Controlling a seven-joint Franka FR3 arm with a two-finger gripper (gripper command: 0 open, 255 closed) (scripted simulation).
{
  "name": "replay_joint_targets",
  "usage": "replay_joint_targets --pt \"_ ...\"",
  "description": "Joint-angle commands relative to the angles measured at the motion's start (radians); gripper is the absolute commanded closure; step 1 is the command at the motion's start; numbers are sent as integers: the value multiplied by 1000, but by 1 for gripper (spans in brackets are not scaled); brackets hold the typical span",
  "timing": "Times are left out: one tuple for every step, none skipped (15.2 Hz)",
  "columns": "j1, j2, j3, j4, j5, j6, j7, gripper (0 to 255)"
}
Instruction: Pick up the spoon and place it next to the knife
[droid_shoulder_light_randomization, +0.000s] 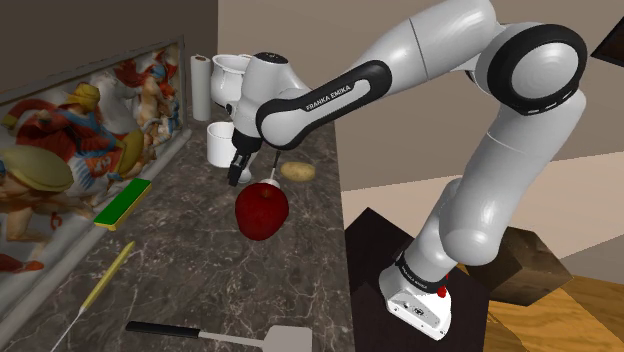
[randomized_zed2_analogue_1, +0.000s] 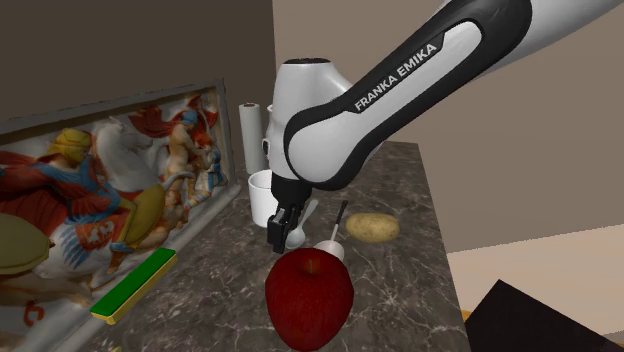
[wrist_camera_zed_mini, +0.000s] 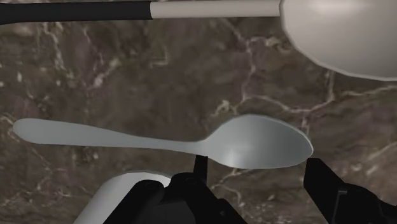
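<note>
Spoon (wrist_camera_zed_mini: 242, 143), pale grey, lies flat on the dark marbled counter (wrist_camera_zed_mini: 127, 76) directly under the claw (wrist_camera_zed_mini: 257, 167). The claw is open, its two black fingers standing apart on either side of the bowl of the spoon, and whether they touch it cannot be told. Just past the spoon from the claw lies a larger ladle (wrist_camera_zed_mini: 331, 32) with a white bowl and a black handle. A red apple (randomized_zed2_analogue_1: 310, 298) sits just beside the claw (randomized_zed2_analogue_1: 277, 243), and a potato (randomized_zed2_analogue_1: 372, 227) is near it beyond the ladle. A white cup (droid_shoulder_light_randomization: 222, 143) stands close behind the claw (droid_shoulder_light_randomization: 236, 180). Well apart from it lie a green block (droid_shoulder_light_randomization: 123, 203), a long yellow-handled utensil (droid_shoulder_light_randomization: 105, 285) and a spatula (droid_shoulder_light_randomization: 215, 337).
</note>
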Motion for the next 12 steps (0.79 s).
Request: replay_joint_targets --pt "0 0 0 0 0 0 0 255" --pt "0 0 0 0 0 0 0 255" --pt "0 0 0 0 0 0 0 255" --pt "0 0 0 0 0 0 0 255" --pt "0 0 0 0 0 0 0 255" --pt "0 0 0 0 0 0 0 255" --pt "0 -8 0 4 3 -13 -2 255" --pt "-1 -17 1 9 5 -25 -4 255" --pt "-1 -25 1 14 8 -38 -5 255" --pt "-1 -33 1 19 10 -51 -7 255" --pt "-1 -40 1 24 12 -64 -9 255" --pt "-2 -48 2 30 14 -77 -10 255"
